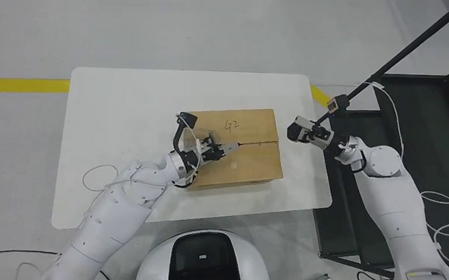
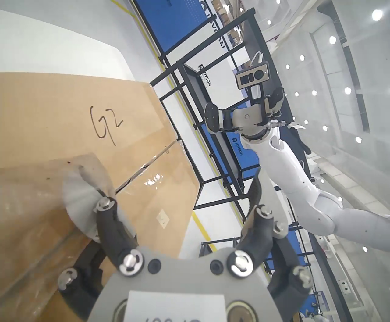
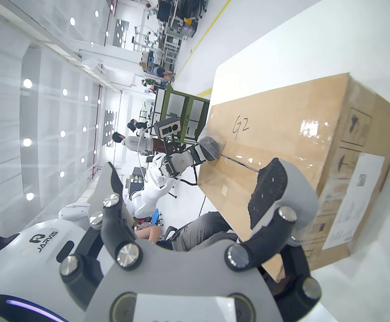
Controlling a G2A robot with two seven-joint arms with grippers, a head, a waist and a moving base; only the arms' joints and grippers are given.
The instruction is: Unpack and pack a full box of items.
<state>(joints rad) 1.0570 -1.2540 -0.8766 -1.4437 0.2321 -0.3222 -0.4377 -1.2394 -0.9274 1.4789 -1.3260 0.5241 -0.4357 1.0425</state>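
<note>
My left gripper (image 2: 179, 195) up close: jaws spread wide, nothing clamped between them. One finger (image 2: 106, 219) lies down on the top of the box (image 1: 246, 159), its tip against a lifted, crumpled flap of clear tape (image 2: 82, 177). The other finger hangs in the air, well clear of the cardboard.

Box: brown carton, closed, on the white table (image 1: 120, 136), a little to my right of its middle. Long axis runs side to side in front of me. Centre seam (image 1: 258, 143) runs the same way along the lid, from under my left gripper out to the end on my right. Glossy tape along it, loosened at my left end; how much holds further along I cannot tell.

Right gripper (image 1: 295, 132): off the right-hand end of the box, near it but not touching, roughly in line with the seam and facing the end wall. Jaws wide, empty.

Judgement: unpacking barely begun, flaps shut. The left hand is the nearer one, in contact with the tape, so the next move looks to be its own: close on the flap and peel along the seam towards my right, following the long axis. Risk: thin film slips or tears if pinched at the edge alone
</note>
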